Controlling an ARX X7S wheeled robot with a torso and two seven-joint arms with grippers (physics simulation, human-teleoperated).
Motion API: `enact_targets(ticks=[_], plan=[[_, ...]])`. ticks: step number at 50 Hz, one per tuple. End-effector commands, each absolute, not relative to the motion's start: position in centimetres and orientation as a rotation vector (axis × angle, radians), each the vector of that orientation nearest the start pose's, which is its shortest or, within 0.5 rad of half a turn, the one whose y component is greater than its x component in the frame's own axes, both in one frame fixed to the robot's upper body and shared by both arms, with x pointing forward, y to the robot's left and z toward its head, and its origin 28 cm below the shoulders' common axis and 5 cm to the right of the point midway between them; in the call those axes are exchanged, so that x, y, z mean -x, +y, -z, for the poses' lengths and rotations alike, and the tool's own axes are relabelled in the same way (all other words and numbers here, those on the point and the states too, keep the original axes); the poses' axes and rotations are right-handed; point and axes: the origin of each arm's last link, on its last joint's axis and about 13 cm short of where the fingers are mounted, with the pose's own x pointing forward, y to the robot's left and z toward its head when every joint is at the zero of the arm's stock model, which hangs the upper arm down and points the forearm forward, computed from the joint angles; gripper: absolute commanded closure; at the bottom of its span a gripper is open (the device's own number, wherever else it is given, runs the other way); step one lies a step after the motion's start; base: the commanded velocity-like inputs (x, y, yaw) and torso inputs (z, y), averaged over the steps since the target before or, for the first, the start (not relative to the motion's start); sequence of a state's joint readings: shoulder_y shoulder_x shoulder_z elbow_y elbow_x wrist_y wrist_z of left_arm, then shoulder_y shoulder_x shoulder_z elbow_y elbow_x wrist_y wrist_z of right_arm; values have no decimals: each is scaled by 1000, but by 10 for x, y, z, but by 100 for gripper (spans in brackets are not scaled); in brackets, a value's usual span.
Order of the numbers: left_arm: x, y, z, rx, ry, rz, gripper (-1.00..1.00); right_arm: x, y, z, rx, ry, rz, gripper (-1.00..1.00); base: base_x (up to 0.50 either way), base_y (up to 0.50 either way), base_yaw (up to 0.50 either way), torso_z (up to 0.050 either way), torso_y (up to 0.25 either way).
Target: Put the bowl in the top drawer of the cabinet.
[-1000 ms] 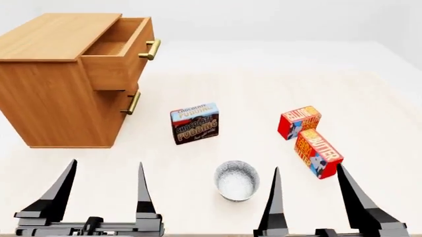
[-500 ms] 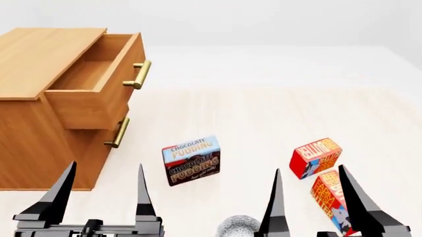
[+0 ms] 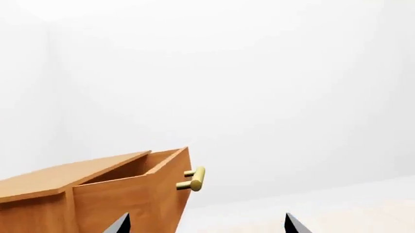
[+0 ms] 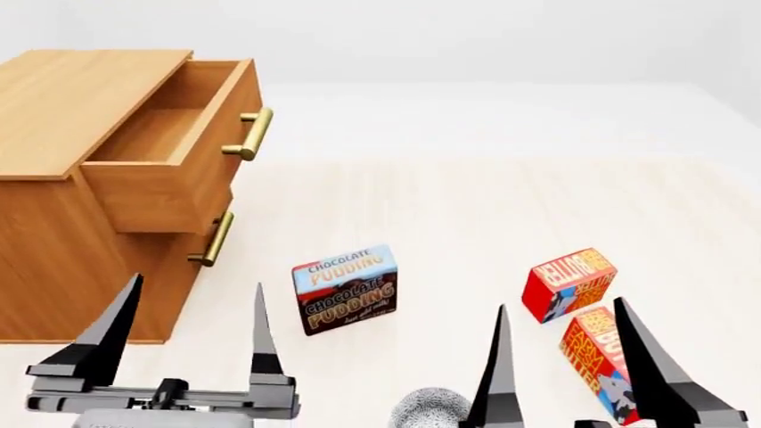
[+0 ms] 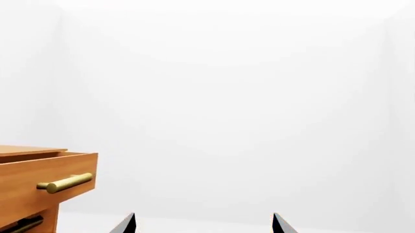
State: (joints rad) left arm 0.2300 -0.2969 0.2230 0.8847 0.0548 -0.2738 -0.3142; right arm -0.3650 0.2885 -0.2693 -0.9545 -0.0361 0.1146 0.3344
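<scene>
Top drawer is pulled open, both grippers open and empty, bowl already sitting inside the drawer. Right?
Not quite. The bowl is not in the top drawer; the head view shows it on the table at the bottom edge, beside the right gripper. The drawer is open and what shows of its inside is empty. The left gripper and the right gripper are open and hold nothing.

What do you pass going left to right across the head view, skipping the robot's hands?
cabinet → top drawer, pulled open → chocolate pudding box → bowl, cut off at the bottom edge → red box. A second red box below it overlaps in position, so I leave it out.
</scene>
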Motion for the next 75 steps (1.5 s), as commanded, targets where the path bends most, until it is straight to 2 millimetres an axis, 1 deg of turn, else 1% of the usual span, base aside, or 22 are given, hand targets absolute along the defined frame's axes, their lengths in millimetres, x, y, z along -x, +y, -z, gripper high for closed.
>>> enact_targets(ticks=[1,2,5,8,11,14,24,28,32,36,41,43,47,50,53,57,60,65,69,75], plan=[[-157,205,-170,-244,-371,32,-100,-106,-84,-139,43,-444,-47,-100,0,0,0,0,0],[-164,206,-176,-248,-359,39,-100,-106,-84,-139,42,-444,-47,-100,0,0,0,0,0],[-188,209,-203,-242,-315,61,-100,-104,-85,-140,39,-446,-47,-100,0,0,0,0,0],[-197,211,-233,-236,-281,80,-100,-103,-85,-140,37,-445,-47,-100,0,0,0,0,0],[-205,211,-253,-253,-248,93,-100,-102,-86,-141,36,-444,-46,-100,0,0,0,0,0],[-214,211,-267,-293,-229,95,-100,-101,-87,-141,39,-440,-44,-100,0,0,0,0,0],[-239,212,-317,-345,-174,75,-100,-96,-88,-144,37,-444,-40,-100,0,0,0,0,0],[-250,212,-332,-359,-161,55,-100,-96,-88,-144,38,-446,-41,-100,0,0,0,0,0],[-267,213,-341,-372,-135,18,-100,-95,-88,-144,39,-446,-42,-100,0,0,0,0,0],[-281,213,-345,-377,-99,-20,-100,-95,-88,-144,38,-444,-42,-100,0,0,0,0,0],[-300,212,-348,-364,-8,-54,-100,-95,-88,-144,40,-442,-42,-100,0,0,0,0,0],[-305,211,-350,-349,34,-47,-100,-95,-88,-144,40,-442,-42,-100,0,0,0,0,0],[-311,210,-353,-304,110,-31,-100,-95,-88,-144,39,-442,-42,-100,0,0,0,0,0],[-316,211,-355,-272,157,-57,-100,-95,-89,-143,37,-442,-41,-100,0,0,0,0,0],[-321,212,-351,-232,248,-77,-100,-95,-89,-143,36,-442,-41,-100,0,0,0,0,0],[-326,211,-349,-128,380,-48,-100,-94,-90,-144,34,-443,-38,-100,0,0,0,0,0],[-326,209,-349,-113,446,-20,-100,-94,-90,-143,34,-443,-38,-100,0,0,0,0,0],[-327,207,-353,-128,478,-50,-100,-93,-90,-143,34,-443,-38,-100,0,0,0,0,0],[-329,208,-351,-126,517,-44,-100,-93,-89,-143,35,-444,-40,-100,0,0,0,0,0],[-331,211,-348,-129,530,-57,-100,-93,-90,-143,34,-444,-39,-100,0,0,0,0,0]])
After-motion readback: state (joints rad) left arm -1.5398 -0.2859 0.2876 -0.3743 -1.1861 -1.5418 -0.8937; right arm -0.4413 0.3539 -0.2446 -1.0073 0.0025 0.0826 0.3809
